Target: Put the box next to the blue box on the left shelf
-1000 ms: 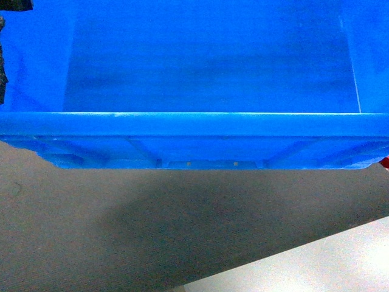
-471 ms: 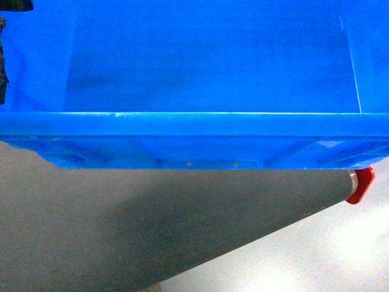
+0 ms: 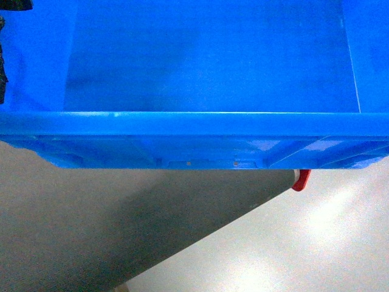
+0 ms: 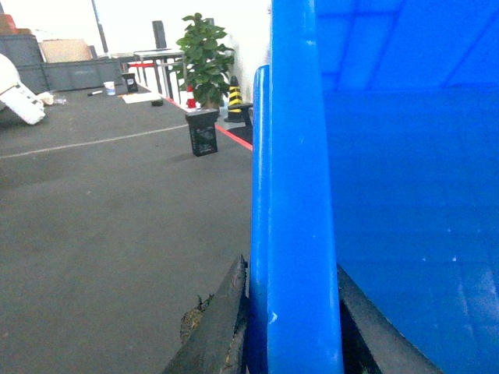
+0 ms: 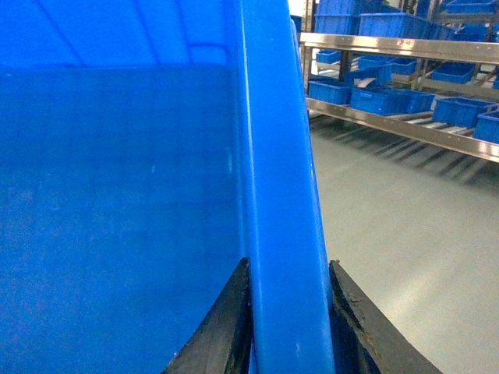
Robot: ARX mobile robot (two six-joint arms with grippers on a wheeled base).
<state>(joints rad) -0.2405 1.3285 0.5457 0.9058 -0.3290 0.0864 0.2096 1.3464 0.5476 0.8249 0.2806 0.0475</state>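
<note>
The box [image 3: 206,67] fills the upper half of the head view, its thick near rim running level across the frame and its ribbed outer wall showing just below that rim, with the smooth blue inside rising behind it. It hangs above the floor [image 3: 91,231], carried between the two arms and resting on nothing. The left hand [image 4: 292,327] is clamped on the box's left wall: in the left wrist view one dark, worn finger [image 4: 222,327] lies against the outside of the blue rim and the other presses the inner face, with the rim standing upright between them. The right hand [image 5: 284,327] grips the opposite wall the same way, a black finger [image 5: 222,327] on the inner side and its partner on the outer side, the rim pinched between. Under the box the floor is dark grey on the left and pale grey on the right, the two meeting along a slanting edge, and a small red object [image 3: 301,179] peeks out just below the box's near wall at the right. Past the right wall stand steel racks [image 5: 405,86] loaded with small blue bins [image 5: 374,97]. Beyond the left wall, well away across the dark floor, are a potted plant [image 4: 204,62], a black crate [image 4: 203,131] and a striped cone [image 4: 235,92].
</note>
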